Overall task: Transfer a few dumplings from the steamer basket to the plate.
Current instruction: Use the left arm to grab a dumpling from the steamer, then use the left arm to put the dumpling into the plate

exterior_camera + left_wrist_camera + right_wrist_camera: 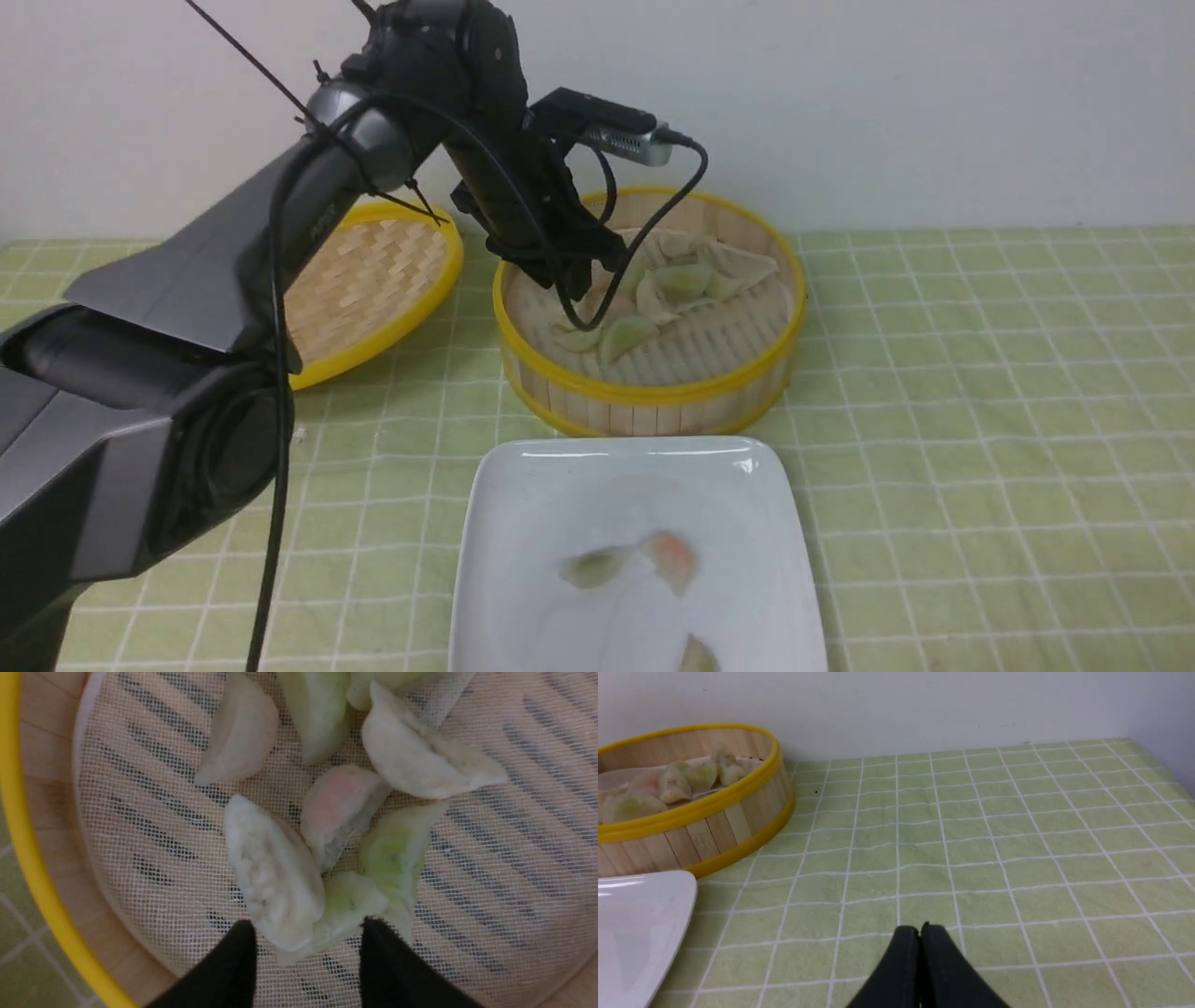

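The steamer basket [653,392] stands behind the plate [523,523] and holds several dumplings [627,334] on its mesh liner. My left gripper [308,933] reaches down into the basket and is open. The ends of a whitish dumpling [273,872] and a pale green one [348,900] lie between its black fingertips, which are not pressing on them. A pinkish dumpling [336,805] lies just beyond. Three dumplings rest on the plate, one of them pinkish-orange [674,558]. My right gripper [920,927] is shut and empty over the tablecloth, to the right of the basket [710,812].
The woven yellow-rimmed lid [373,271] leans to the left of the basket, partly behind my left arm. A green checked cloth [980,420] covers the table. A white wall runs close behind the basket.
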{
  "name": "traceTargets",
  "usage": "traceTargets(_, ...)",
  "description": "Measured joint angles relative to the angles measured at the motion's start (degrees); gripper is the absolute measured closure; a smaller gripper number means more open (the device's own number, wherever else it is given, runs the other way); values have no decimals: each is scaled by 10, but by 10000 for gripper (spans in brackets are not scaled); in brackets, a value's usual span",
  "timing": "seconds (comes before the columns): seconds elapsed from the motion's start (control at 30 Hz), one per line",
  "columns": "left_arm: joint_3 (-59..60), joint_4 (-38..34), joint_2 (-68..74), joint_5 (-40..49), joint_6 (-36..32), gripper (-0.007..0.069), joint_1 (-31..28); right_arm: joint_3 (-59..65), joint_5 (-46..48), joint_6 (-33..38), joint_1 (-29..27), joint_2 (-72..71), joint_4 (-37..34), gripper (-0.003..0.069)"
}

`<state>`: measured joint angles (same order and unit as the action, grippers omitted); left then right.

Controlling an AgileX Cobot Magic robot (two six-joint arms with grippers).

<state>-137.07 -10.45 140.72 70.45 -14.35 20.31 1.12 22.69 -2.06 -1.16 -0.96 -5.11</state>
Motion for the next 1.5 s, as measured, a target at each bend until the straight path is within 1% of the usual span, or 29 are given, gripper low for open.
traceTargets(0.03, 0, 3, 5, -3, 0, 272, 0, 0, 0, 0, 0, 0, 0, 671)
traceTargets(0.07, 0, 6, 8, -5, 0, 258, 0, 0, 0, 0, 0, 0, 0, 671)
traceTargets(0.13, 0, 15, 20, -16, 1, 207, 0, 0, 0, 0, 0, 0, 0, 671)
traceTargets(0.2, 0, 23, 29, -32, 1, 188, 0, 0, 0, 0, 0, 0, 0, 671)
traceTargets(0.27, -1, 23, 36, -45, 2, 186, 0, 0, 0, 0, 0, 0, 0, 671)
traceTargets(0.37, -2, 23, 45, -64, 2, 207, 0, 0, 0, 0, 0, 0, 0, 672)
traceTargets(0.4, -2, 22, 50, -69, 2, 225, 0, 0, 0, 0, 0, 0, 0, 672)
traceTargets(0.47, -2, 22, 60, -71, 7, 290, 0, 0, 0, 0, 0, 0, 0, 672)
traceTargets(0.5, -2, 24, 60, -70, 7, 290, 0, 0, 0, 0, 0, 0, 0, 672)
traceTargets(0.53, -3, 24, 61, -65, 12, 348, 1, 0, 0, 0, 0, 0, 0, 672)
traceTargets(0.6, -6, 24, 61, -63, 20, 393, 1, 0, 0, 0, 0, 0, 0, 672)
traceTargets(0.73, -7, 24, 57, -37, 30, 393, 1, 0, 0, 0, 0, 0, 0, 672)
traceTargets(0.77, -12, 24, 52, -15, 32, 393, 1, 0, 0, 0, 0, 0, -1, 672)
traceTargets(0.83, -22, 25, 41, 0, 35, 393, 2, 0, 0, 0, 0, 0, -1, 672)
traceTargets(0.97, -24, 25, -20, 2, 41, 393, 2, 0, 0, 0, 0, 0, -1, 672)
traceTargets(1.03, -11, 13, -81, 2, 49, 393, 2, 0, 0, 0, 0, 0, -1, 672)
traceTargets(1.17, 81, 0, -201, 1, 51, 393, 10, 0, 0, 0, 0, 0, -1, 672)
traceTargets(1.27, 198, -1, -284, 2, 46, 393, 25, 0, 0, 0, 0, 0, -1, 672)
traceTargets(1.37, 334, -5, -337, 5, 30, 393, 42, 0, 0, 0, 0, 0, -1, 672)
traceTargets(1.4, 341, -5, -339, 5, 28, 393, 45, 0, 0, 0, 0, 0, -1, 672)
traceTargets(1.47, 429, -2, -344, 4, 15, 393, 59, 0, 0, 0, 0, 0, -1, 672)
traceTargets(1.5, 439, 0, -342, 4, 12, 393, 63, 0, 0, 0, 0, 0, -1, 672)
